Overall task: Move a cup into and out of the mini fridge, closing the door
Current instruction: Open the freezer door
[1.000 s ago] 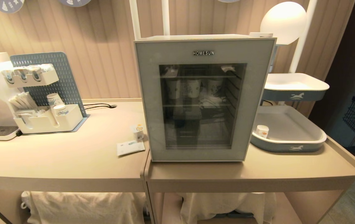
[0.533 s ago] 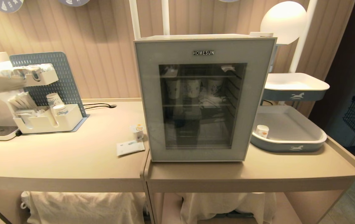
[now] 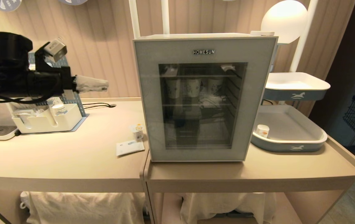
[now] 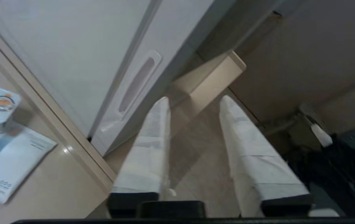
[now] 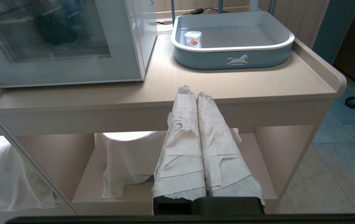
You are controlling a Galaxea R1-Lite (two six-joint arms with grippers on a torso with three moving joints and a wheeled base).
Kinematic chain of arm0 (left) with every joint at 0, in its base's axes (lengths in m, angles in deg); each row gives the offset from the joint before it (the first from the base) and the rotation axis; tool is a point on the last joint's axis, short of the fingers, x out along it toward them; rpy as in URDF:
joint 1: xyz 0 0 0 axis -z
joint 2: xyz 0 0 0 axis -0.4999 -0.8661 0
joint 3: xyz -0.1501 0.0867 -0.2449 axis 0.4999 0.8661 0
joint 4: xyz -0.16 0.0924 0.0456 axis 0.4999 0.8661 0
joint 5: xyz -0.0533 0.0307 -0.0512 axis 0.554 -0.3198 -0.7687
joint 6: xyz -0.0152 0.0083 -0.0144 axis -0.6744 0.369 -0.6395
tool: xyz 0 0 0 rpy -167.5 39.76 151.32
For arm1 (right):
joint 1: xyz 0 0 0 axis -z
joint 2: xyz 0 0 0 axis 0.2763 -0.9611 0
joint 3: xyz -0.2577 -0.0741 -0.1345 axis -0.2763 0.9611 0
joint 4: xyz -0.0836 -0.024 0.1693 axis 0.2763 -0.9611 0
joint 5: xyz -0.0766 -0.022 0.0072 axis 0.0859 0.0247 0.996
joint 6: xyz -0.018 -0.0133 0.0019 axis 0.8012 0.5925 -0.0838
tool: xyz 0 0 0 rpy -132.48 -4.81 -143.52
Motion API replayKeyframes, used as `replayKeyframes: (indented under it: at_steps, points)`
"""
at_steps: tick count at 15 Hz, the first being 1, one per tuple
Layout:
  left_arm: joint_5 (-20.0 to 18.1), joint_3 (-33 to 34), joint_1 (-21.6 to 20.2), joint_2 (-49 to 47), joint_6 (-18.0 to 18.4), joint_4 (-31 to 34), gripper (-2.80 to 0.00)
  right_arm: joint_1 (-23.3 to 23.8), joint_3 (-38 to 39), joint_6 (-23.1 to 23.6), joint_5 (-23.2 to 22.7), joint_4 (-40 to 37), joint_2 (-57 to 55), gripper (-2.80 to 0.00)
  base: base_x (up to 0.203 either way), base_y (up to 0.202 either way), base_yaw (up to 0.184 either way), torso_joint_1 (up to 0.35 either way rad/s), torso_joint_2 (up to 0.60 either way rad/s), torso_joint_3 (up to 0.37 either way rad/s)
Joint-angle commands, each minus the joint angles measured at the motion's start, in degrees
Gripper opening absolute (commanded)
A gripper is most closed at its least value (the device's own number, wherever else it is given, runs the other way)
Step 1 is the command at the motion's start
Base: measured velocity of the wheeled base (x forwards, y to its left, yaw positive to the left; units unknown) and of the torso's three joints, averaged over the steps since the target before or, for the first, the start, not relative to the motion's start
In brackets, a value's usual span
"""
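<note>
Since a second ago the left end effector (image 3: 104,84) has swung in over the surface (image 3: 71,161), its fingers (image 4: 152,146) apart and empty, pointing toward the fridge (image 3: 202,96) with its door (image 3: 146,102) closed. Beside the fridge's left corner stands the cup (image 3: 138,131), likely light, thin-walled and crushable, best pinched gently around its sides below the foil lid. Fingers together, the right end effector (image 5: 191,90) hangs low before the surface.

Two beige counters (image 3: 71,168) abut at centre frame: the left bears a white organiser (image 3: 48,119), small cup (image 3: 138,131) and paper sachet (image 3: 130,147), the right the mini fridge (image 3: 202,96) and grey-blue tray (image 3: 289,146).
</note>
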Motion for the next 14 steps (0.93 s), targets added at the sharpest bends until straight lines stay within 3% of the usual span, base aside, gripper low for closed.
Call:
replayKeyframes:
  at_steps: [1,4,5,11,14]
  points:
    - [-2.91,4.13,0.22,-2.48,5.26,-0.61,0.0,-0.01,0.0,0.0,0.0,0.01,-0.08,-2.8,0.0,0.0,0.0,0.0,0.0,0.0]
    - [-13.09,11.83,0.89,-2.88,20.81,-5.21,0.0,-0.01,0.0,0.0,0.0,0.01,-0.08,-2.8,0.0,0.0,0.0,0.0,0.0,0.0]
    - [-14.09,12.57,1.79,-4.01,23.65,-5.95,0.0,-0.01,0.0,0.0,0.0,0.01,-0.08,-2.8,0.0,0.0,0.0,0.0,0.0,0.0]
    - [-14.29,12.03,6.29,-8.69,31.86,-6.78,0.0,-0.01,0.0,0.0,0.0,0.01,-0.08,-2.8,0.0,0.0,0.0,0.0,0.0,0.0]
    - [-9.92,12.13,7.03,-10.23,31.82,-10.88,0.0,-0.01,0.0,0.0,0.0,0.01,-0.08,-2.8,0.0,0.0,0.0,0.0,0.0,0.0]
